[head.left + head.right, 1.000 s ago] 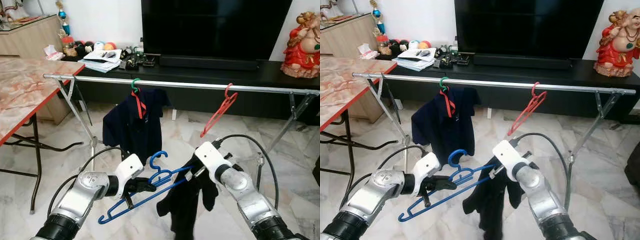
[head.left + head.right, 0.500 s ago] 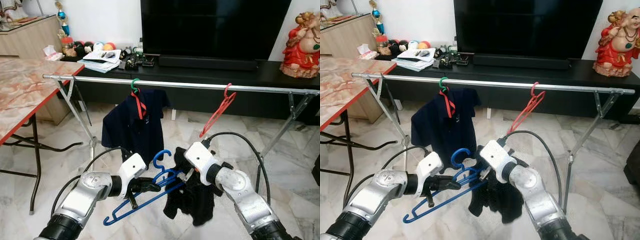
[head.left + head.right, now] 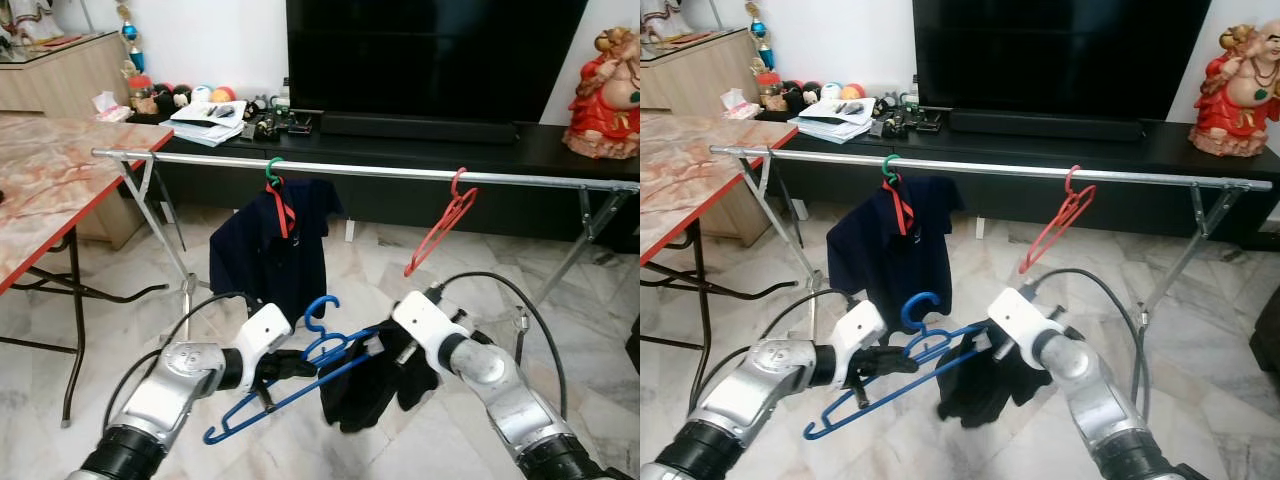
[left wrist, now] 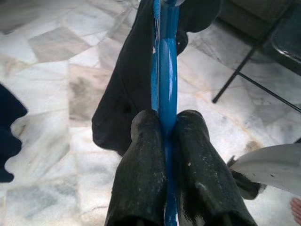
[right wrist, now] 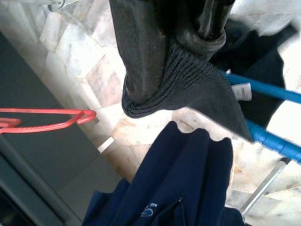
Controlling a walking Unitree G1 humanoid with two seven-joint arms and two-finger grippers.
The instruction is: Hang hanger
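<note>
**Claws hold hanger and garment below the rail**

Claws sit nearest the camera, low over the marble floor [image 3: 90, 310]. The left claw [image 4: 162, 136] is clamped on the lower bar of the blue hanger [image 3: 300, 375], its two black fingers [image 4: 141, 155] pressed to either side of the plastic. The hanger slants upward to the robot's right, its hook [image 3: 318, 312] pointing up, well below the rail. The right claw [image 5: 174, 52] is pinched together on a fold of the black garment [image 3: 365, 385], which drapes over the raised end of the hanger and sags beneath it.

Beyond them the metal rail [image 3: 380, 172] runs across the room on folding legs. A navy shirt [image 3: 270, 250] hangs from it on a red hanger with a green hook [image 3: 272, 172], and further to the robot's right a bare red hanger [image 3: 440, 225] hangs tilted. A marble-topped worktop [image 3: 50, 185] with a red edge stands at the left. Farthest back, a low black cabinet [image 3: 560, 150] carries a television [image 3: 430, 60], papers [image 3: 210, 115] and a red figurine [image 3: 605, 95].
</note>
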